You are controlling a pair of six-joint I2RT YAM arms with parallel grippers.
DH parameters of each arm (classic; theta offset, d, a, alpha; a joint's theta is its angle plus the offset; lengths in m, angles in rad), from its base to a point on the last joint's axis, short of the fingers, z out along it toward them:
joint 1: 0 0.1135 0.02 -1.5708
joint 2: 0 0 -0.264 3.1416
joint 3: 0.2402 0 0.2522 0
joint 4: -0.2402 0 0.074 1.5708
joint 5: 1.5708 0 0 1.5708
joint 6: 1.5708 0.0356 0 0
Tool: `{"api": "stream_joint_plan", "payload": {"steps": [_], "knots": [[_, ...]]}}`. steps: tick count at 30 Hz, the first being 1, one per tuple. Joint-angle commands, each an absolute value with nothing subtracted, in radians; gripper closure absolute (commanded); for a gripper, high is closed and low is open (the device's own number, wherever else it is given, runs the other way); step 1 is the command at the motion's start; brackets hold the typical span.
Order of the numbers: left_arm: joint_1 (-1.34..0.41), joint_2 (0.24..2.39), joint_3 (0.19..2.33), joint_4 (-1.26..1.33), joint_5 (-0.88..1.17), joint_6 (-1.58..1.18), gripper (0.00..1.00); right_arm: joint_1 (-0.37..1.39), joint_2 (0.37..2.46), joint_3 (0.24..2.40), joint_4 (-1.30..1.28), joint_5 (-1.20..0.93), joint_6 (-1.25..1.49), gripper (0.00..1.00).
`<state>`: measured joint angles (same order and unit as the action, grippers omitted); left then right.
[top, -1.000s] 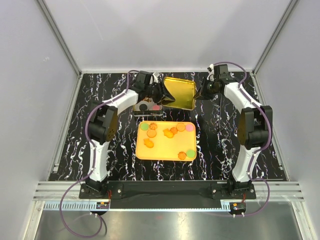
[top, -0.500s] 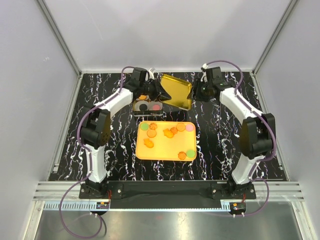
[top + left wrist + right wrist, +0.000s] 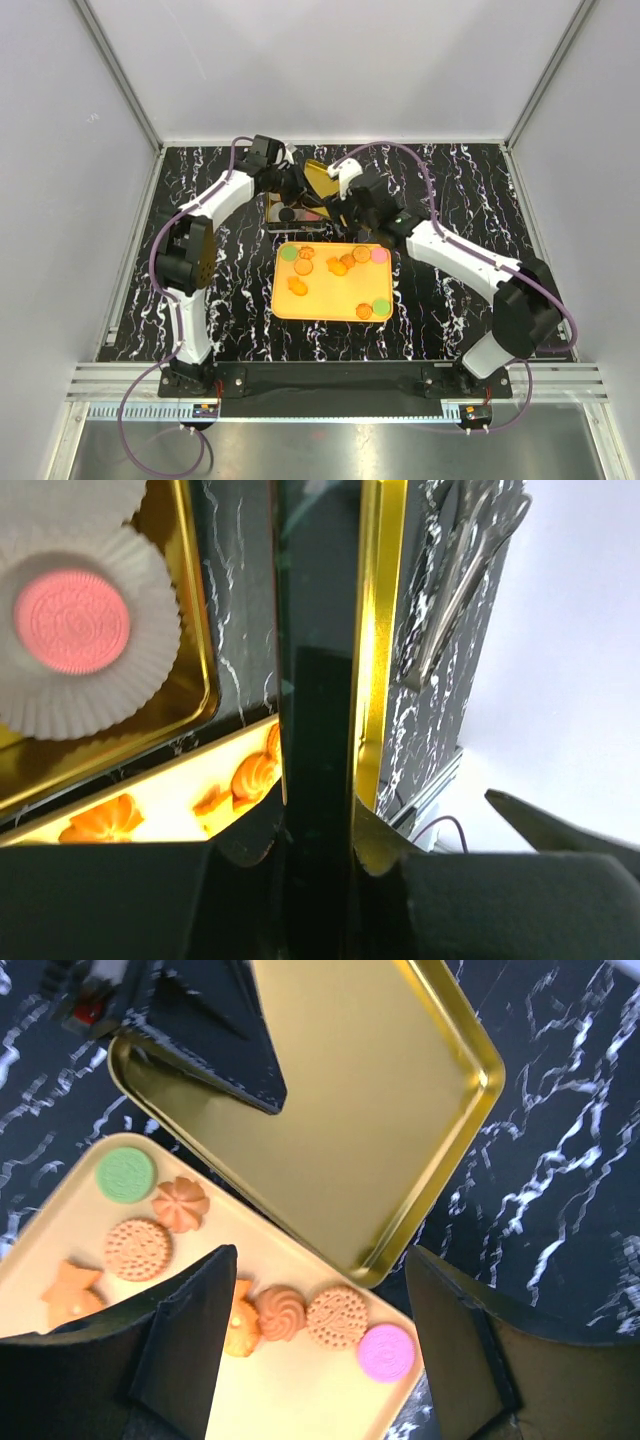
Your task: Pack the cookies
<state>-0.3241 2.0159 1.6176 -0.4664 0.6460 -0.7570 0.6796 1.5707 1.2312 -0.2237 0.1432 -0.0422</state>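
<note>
The gold tin lid stands tilted above the open tin, and my left gripper is shut on its edge. In the left wrist view the lid's rim runs up from between the closed left gripper. A pink cookie lies in a white liner inside the tin. Several cookies lie on the yellow tray. My right gripper hangs open over the tray's back edge, above a swirl cookie, a round biscuit and a pink cookie. It holds nothing.
Metal tongs lie on the black marbled table beyond the lid. The lid's gold inside faces the right wrist camera, with the left fingers on it. White walls close in the table's sides and back.
My right gripper opened, left the lid's right edge and swung left to the tray's back edge. My left gripper closed on the lid and tipped it steeper, toward the left.
</note>
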Motion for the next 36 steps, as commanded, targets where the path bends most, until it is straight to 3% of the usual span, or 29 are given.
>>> {"api": "stream_joint_plan", "payload": {"steps": [1,12,16,23,29,30,31,32,36], "knots": [[-0.319,1.937,1.655,-0.483,0.69,-0.738,1.0,0.741,1.592,1.207,-0.097,0.33,-0.222,0.24],[-0.308,1.896,1.632,-0.502,0.706,-0.718,1.0,0.822,1.715,1.212,0.025,0.443,-0.331,0.23],[-0.308,1.882,1.608,-0.492,0.715,-0.721,1.0,0.827,1.764,1.232,0.078,0.497,-0.388,0.27],[-0.301,1.867,1.591,-0.491,0.727,-0.719,1.0,0.848,1.824,1.241,0.204,0.593,-0.5,0.4],[-0.299,1.855,1.583,-0.491,0.738,-0.719,0.99,0.861,1.845,1.229,0.337,0.658,-0.584,0.68],[-0.299,1.853,1.585,-0.491,0.739,-0.719,0.92,0.867,1.847,1.229,0.341,0.663,-0.594,0.78],[-0.299,1.85,1.586,-0.489,0.739,-0.719,0.86,0.867,1.848,1.233,0.342,0.666,-0.597,0.82],[-0.298,1.847,1.586,-0.492,0.736,-0.716,0.84,0.871,1.844,1.233,0.345,0.672,-0.6,0.85],[-0.285,1.83,1.603,-0.488,0.713,-0.712,0.52,0.877,1.822,1.232,0.328,0.67,-0.597,0.96]]}}
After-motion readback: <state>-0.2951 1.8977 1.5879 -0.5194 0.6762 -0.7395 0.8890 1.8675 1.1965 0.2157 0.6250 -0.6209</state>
